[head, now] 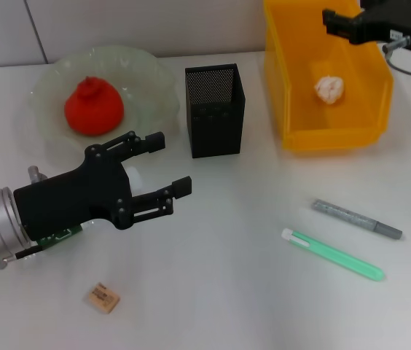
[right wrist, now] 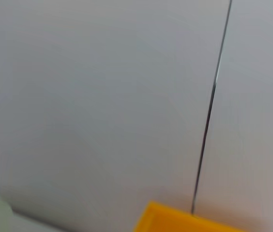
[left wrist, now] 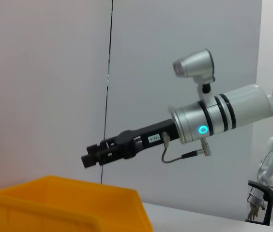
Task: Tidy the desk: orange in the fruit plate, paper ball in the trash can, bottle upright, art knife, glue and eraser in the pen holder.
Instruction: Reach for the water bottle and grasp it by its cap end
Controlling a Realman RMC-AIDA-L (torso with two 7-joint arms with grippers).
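White desk: left gripper (head: 169, 164) jaws wide; right gripper (head: 337, 22) jaws open, cropped.

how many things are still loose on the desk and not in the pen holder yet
3: the eraser near the front edge below the left gripper, and the grey art knife and green glue stick lying side by side at right. The left arm may hide more.

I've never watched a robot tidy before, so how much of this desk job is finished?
Done: orange in the fruit plate, paper ball in the yellow bin. Nothing in hand: the left gripper hovers open, the right gripper is above the bin. Left: eraser, grey knife and green stick into the pen holder.
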